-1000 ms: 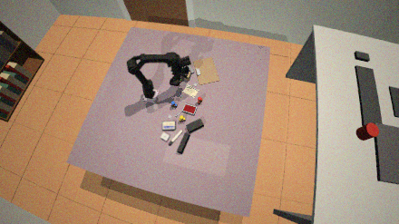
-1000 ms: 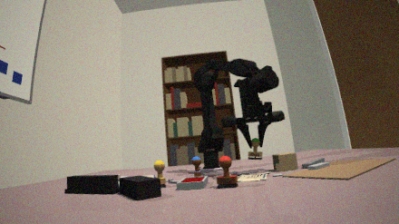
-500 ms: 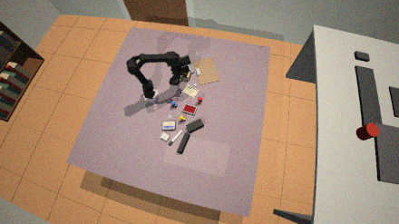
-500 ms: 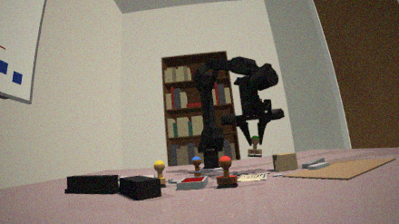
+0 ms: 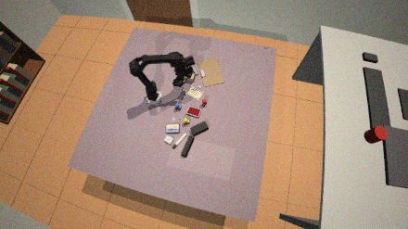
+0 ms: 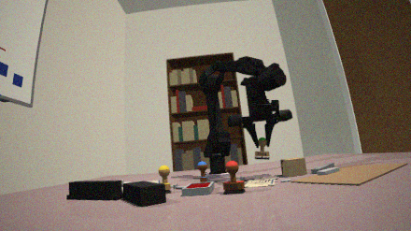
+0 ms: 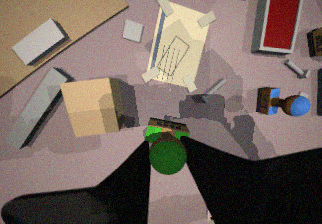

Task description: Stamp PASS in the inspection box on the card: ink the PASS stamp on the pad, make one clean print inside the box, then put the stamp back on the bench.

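In your side view, going left to right, there's the red ink pad (image 6: 198,187) on the bench, then the card (image 6: 261,182), and above it your gripper (image 6: 262,134) clamped on the green-knobbed stamp (image 6: 262,149), which hangs clear of the bench. From the wrist camera, the stamp (image 7: 167,150) sits just below the card (image 7: 177,45), beside a tan box (image 7: 89,106).
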`<state>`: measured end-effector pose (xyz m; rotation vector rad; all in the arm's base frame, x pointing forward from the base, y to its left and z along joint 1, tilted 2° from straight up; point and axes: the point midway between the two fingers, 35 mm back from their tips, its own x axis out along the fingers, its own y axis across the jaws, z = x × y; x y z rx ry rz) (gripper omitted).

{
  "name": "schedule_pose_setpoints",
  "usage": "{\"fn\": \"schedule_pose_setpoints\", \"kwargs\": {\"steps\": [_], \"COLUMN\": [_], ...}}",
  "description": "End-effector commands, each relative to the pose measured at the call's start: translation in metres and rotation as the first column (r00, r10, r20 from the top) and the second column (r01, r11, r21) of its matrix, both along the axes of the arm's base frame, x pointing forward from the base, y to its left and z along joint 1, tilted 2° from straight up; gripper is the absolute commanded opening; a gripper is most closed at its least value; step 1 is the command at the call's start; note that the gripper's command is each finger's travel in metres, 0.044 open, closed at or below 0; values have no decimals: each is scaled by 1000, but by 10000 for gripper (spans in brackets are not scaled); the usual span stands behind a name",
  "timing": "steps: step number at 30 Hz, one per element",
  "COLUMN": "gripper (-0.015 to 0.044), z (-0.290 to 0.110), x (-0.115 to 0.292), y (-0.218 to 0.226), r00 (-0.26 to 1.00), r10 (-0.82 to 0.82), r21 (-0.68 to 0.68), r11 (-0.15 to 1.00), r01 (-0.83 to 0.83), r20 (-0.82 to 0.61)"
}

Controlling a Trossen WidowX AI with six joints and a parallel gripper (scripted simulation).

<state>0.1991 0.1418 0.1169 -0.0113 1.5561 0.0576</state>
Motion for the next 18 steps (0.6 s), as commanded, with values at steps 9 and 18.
{"fn": "schedule_pose_setpoints", "kwargs": {"steps": [9,18], "gripper": [0,0], "z": [4,6], "x": [31,65], "y": [-20,-51], "r00": [1000,1000], "r10": [-4,-4], "r21": [-5,-8], "r11": [1000,1000], "r01": [4,4], "r20": [7,10]}}
